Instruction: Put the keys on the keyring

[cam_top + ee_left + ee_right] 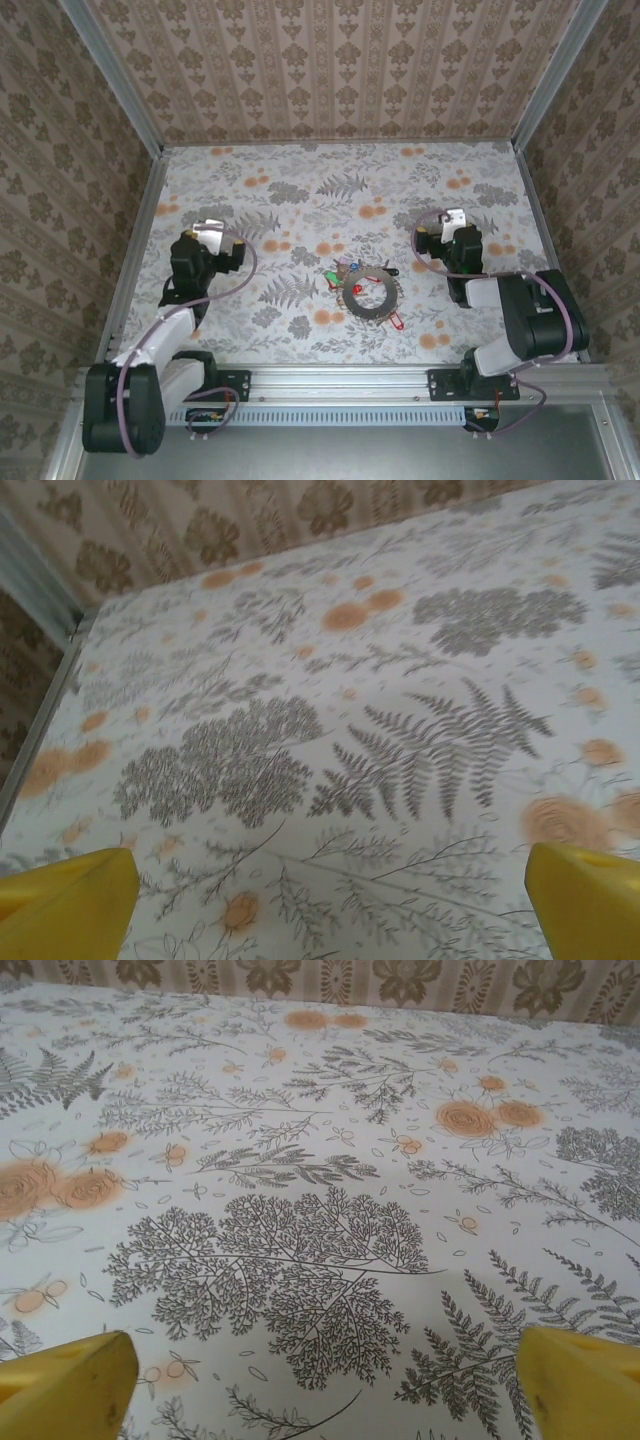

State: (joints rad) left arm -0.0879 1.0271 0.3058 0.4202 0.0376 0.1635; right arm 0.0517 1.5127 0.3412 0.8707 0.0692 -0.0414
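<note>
The keyring (371,298), a broad grey ring fringed with small teeth, lies flat on the patterned table a little in front of its centre. Loose keys (347,272) with red and green heads cluster at its upper left, and a red-headed key (398,321) lies at its lower right. My left gripper (212,238) hovers far to the left of the ring, open, its yellow fingertips (68,905) wide apart over bare cloth. Well to the ring's right, my right gripper (452,226) is open too, yellow fingertips (585,1380) spread with nothing between them.
The table is covered by a floral cloth (300,190) and boxed in by patterned walls with aluminium posts (115,80). A metal rail (340,378) runs along the near edge between the two arm bases.
</note>
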